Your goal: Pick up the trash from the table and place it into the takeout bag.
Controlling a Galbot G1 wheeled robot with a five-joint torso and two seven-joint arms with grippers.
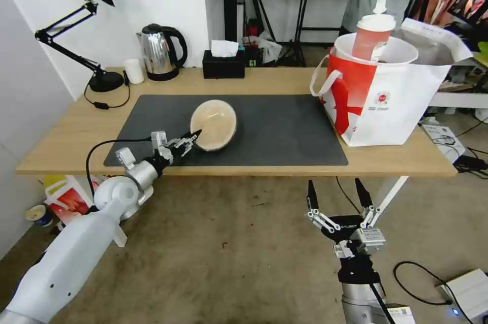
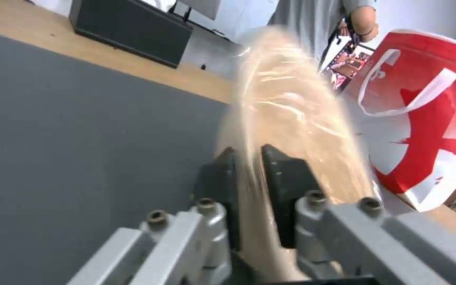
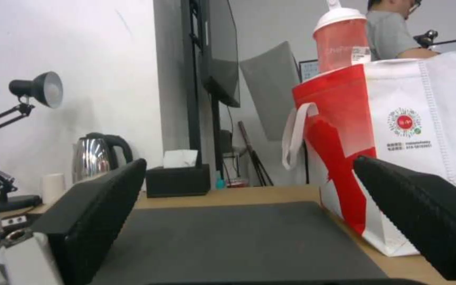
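Note:
The tan lidded bowl [image 1: 213, 125] is tipped up on its edge above the dark mat [image 1: 284, 131] of the table [image 1: 66, 141]. My left gripper [image 1: 190, 138] is shut on the bowl's near rim; the left wrist view shows the rim [image 2: 291, 118] pinched between both pads [image 2: 283, 178]. At the table's right end stands the takeout bag [image 1: 386, 105] [image 3: 397, 158], with the tall red drink cup [image 1: 372, 34] [image 3: 341, 39] upright inside it. My right gripper [image 1: 335, 189] is held open in front of the table's front edge with nothing in it.
Along the back edge stand a black desk lamp [image 1: 96, 34], a small white cup [image 1: 134, 70], a steel kettle [image 1: 160, 52] and a black tissue box [image 1: 223, 62]. A person stands behind the bag. A smaller red-and-white bag [image 1: 68, 197] sits on the floor at left.

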